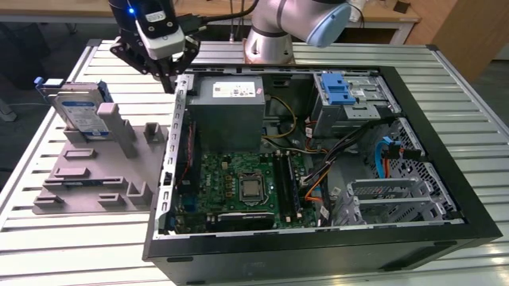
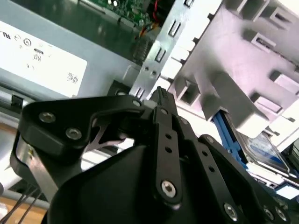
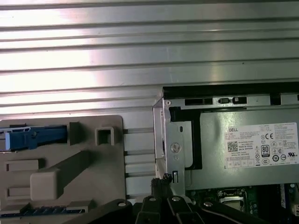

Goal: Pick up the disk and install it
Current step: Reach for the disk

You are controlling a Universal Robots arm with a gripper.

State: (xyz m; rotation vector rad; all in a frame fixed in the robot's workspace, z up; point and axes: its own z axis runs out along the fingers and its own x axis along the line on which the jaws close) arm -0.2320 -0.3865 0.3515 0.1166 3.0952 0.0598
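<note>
Disk (image 1: 80, 113), flat, silver-grey with blue rails, upright in a grey plastic fixture (image 1: 87, 179).
Slatted metal table (image 1: 71, 247) carries the fixture and an open black computer case (image 1: 318, 256); the black gripper (image 1: 168, 87) hangs at the case's rim, fingers pressed together, empty.

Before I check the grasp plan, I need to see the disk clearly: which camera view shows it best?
The exterior view: the disk stands upright in the grey fixture, label face visible. The second wrist view catches the disk partly, behind the fixture; the first wrist view sees the disk edge-on, blue rail showing.
</note>
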